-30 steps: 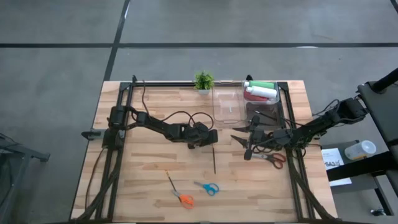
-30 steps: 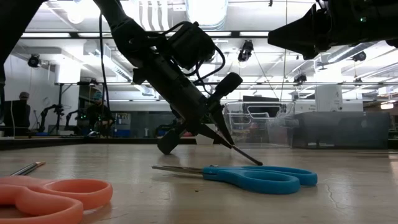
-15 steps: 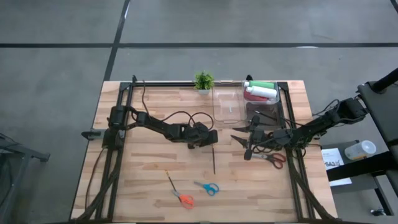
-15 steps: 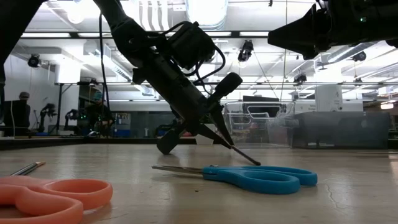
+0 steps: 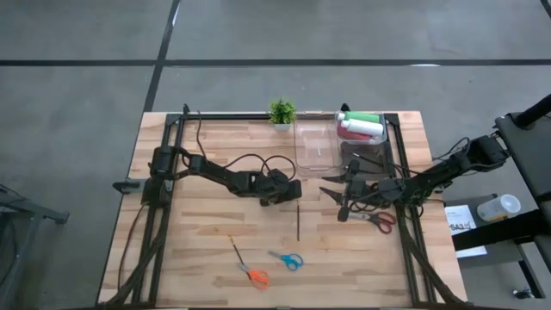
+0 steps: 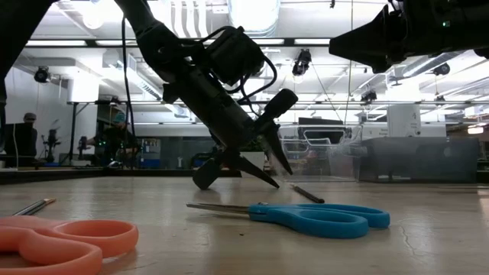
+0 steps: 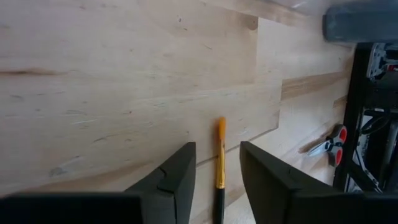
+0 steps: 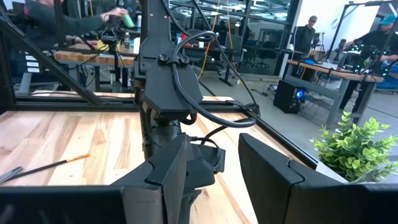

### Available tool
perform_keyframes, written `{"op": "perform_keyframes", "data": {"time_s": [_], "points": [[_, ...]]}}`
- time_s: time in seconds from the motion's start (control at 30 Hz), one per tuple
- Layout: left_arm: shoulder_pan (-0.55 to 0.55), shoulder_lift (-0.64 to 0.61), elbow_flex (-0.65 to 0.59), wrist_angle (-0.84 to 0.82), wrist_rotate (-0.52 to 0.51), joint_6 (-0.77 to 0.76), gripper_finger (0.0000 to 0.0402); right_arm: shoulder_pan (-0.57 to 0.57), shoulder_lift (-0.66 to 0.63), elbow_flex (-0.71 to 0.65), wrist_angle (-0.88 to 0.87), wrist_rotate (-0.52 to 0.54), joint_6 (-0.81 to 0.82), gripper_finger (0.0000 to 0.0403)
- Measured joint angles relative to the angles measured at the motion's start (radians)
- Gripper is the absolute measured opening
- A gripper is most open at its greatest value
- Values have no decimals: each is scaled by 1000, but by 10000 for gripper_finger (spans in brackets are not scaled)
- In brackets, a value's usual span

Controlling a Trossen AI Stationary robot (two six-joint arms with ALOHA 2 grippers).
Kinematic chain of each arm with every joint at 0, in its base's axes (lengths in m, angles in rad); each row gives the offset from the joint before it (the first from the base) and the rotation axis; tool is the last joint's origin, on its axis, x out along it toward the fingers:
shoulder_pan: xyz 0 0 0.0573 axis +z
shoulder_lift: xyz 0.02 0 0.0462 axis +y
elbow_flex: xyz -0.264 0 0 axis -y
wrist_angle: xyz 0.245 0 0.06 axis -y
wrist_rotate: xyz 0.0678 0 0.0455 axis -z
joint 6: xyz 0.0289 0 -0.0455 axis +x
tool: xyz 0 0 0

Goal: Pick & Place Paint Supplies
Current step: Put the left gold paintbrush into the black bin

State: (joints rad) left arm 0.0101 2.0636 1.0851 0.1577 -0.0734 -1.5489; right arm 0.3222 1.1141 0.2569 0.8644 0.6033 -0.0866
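A thin dark brush with an orange end lies flat on the table, just off my left gripper. My left gripper is open and low over the table. In the left wrist view its fingers stand on either side of the brush without touching it. The low view shows the brush on the wood, just right of the fingertips. My right gripper is open and empty, right of the brush. Green, pink-red and white bottles lie in a clear bin at the far right.
A second clear bin stands beside the bottle bin, and a small potted plant at the far edge. Blue scissors, orange scissors and another thin brush lie near the front. Red scissors lie under the right arm.
My left gripper has opened and let go of the brush. The brush was held slanting with its lower tip on the table. It has dropped and now lies flat on the wood.
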Motion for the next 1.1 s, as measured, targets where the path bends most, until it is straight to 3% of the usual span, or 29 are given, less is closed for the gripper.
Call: {"op": "perform_keyframes", "data": {"time_s": [0.23,0.73,0.9,1.1], "points": [[1,-26,-6,-6,-1,29,139,0,0,0,0,0,0,142],[11,-215,-13,-28,-16,490,139,0,0,0,-1,0,0,142],[12,-288,-15,-32,-57,578,139,0,0,0,0,0,0,142],[26,-390,-15,-70,-80,950,139,0,0,0,0,0,0,142]]}}
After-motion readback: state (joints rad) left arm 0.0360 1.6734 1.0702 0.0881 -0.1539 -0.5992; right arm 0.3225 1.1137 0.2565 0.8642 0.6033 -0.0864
